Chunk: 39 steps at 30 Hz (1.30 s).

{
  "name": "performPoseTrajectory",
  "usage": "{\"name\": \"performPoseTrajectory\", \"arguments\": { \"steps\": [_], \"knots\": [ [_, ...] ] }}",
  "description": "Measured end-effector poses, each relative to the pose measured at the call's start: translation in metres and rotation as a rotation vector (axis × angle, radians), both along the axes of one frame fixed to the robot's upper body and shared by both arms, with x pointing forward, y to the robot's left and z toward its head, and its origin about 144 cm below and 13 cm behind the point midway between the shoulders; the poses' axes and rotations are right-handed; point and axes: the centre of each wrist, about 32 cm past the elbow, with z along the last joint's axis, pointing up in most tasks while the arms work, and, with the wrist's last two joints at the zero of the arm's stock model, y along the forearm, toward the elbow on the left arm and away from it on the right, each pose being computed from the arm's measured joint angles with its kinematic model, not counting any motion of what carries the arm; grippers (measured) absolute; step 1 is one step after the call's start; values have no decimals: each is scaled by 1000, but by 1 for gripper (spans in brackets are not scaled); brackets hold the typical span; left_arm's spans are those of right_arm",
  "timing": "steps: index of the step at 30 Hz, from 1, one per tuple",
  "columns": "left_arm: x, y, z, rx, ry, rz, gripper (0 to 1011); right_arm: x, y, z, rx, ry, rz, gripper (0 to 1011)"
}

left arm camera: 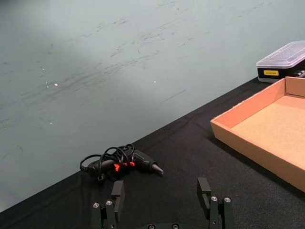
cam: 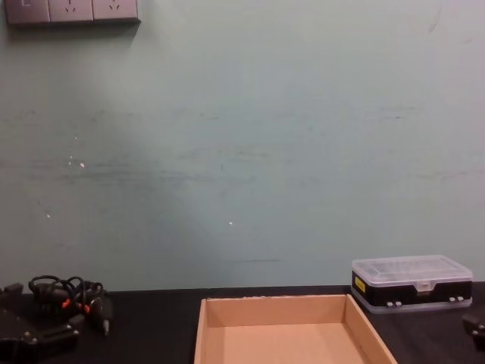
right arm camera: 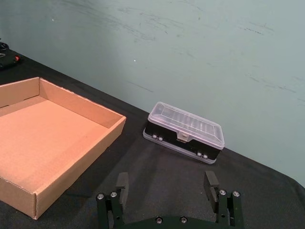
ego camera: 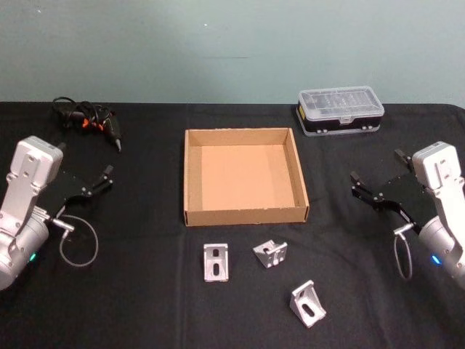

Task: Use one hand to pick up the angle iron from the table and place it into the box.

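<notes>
A: While both jaws stand wide apart and empty, where's the part?
B: three on the table (ego camera: 131, 305), bottom centre of the head view, all in front of the box (ego camera: 245, 215): left angle iron (ego camera: 216, 262), middle angle iron (ego camera: 270, 253), right angle iron (ego camera: 308, 303) lowest. Left gripper (ego camera: 100, 182) mid-left, right gripper (ego camera: 374, 174) mid-right, either side of the box, well apart from all three
A: risks?
B: my guess: left and middle irons lie near each other, so a finger could nudge the neighbour. Smooth L-shape may twist in the pinch. Carried low, it could clip the box's front wall
A: view differences?
B: head view gives the irons' layout. Wrist views add the finger gaps. Chest view adds the box wall side-on, plus the far stuff: plastic case (cam: 411, 282) lower right, cable bundle (cam: 68, 296) lower left, wall sockets (cam: 72, 10) upper left
</notes>
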Motion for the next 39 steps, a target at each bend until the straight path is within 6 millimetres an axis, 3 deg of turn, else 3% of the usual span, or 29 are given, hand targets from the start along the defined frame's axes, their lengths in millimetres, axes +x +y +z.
{"name": "performPoseTrajectory", "arguments": {
  "steps": [33, 39],
  "knots": [
    [0, 0, 0, 0, 0, 0, 1000, 0, 0, 0, 0, 0, 0, 1003],
    [0, 0, 0, 0, 0, 0, 1000, -14, 1, 10, 1, -14, 43, 1003]
  ]
}}
